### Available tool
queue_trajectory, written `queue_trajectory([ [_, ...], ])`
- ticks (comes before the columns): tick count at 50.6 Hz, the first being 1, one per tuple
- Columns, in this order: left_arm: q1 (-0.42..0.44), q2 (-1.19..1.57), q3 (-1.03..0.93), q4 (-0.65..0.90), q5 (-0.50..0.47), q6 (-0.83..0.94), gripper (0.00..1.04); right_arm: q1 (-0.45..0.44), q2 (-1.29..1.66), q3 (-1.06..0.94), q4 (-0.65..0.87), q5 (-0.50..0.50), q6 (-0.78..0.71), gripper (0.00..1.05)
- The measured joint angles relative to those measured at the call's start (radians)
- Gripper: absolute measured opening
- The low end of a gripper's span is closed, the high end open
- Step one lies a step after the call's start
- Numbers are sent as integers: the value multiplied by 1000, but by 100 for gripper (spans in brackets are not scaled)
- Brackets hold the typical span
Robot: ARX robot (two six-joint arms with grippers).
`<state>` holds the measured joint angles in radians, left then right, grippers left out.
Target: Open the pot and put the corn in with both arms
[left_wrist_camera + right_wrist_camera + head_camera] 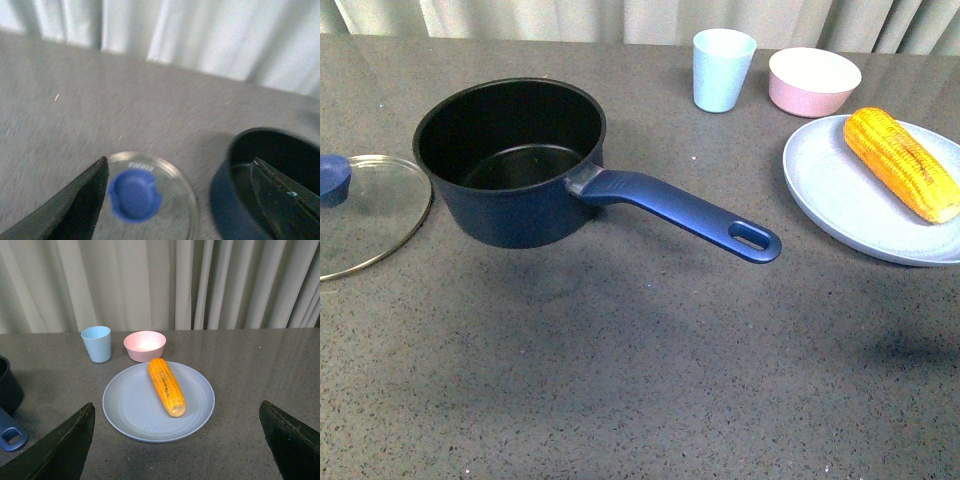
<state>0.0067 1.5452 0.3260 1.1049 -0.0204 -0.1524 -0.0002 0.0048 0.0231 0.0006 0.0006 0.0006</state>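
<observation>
Across the whole front view: a grey speckled table [620,400], with pale curtains behind.

On its left half: the pot [520,215]. Stands upright and uncovered, black inside with nothing in it, long blue handle [680,208] pointing toward the right and slightly toward the camera, hole at its end.

At the right edge: a pale blue plate [830,195], well apart from the pot, partly cut off by the frame.

At the far left: the glass lid [370,215]. Lies flat on the table just beside the pot, blue knob [332,180] up.

On the plate: the corn [902,163]. Lies diagonally across it, yellow-orange, rows of kernels showing.

Behind the plate: a small pink bowl [813,82], and beside it a light blue cup [723,68], upright.

In the blurred left wrist view: the left gripper [180,205]. Jaws spread wide, gripping nothing, one finger [75,205] beside the lid, the other above the pot.

In the right wrist view: the right gripper [180,445]. Jaws likewise spread wide with nothing held, facing the plate and corn, clear of both.
</observation>
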Motion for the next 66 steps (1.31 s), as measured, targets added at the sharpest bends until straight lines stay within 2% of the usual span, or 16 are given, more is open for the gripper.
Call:
queue_trajectory([
  [5, -7, -160, -84, 45, 21, 103, 59, 0, 0, 0, 0, 0, 0, 96],
  [18, -7, -405, -219, -83, 21, 138, 2, 0, 0, 0, 0, 0, 0, 96],
  [32, -7, -681, -290, -290, 21, 142, 2, 0, 0, 0, 0, 0, 0, 96],
  [66, -7, -1122, -311, -685, 21, 142, 2, 0, 0, 0, 0, 0, 0, 96],
])
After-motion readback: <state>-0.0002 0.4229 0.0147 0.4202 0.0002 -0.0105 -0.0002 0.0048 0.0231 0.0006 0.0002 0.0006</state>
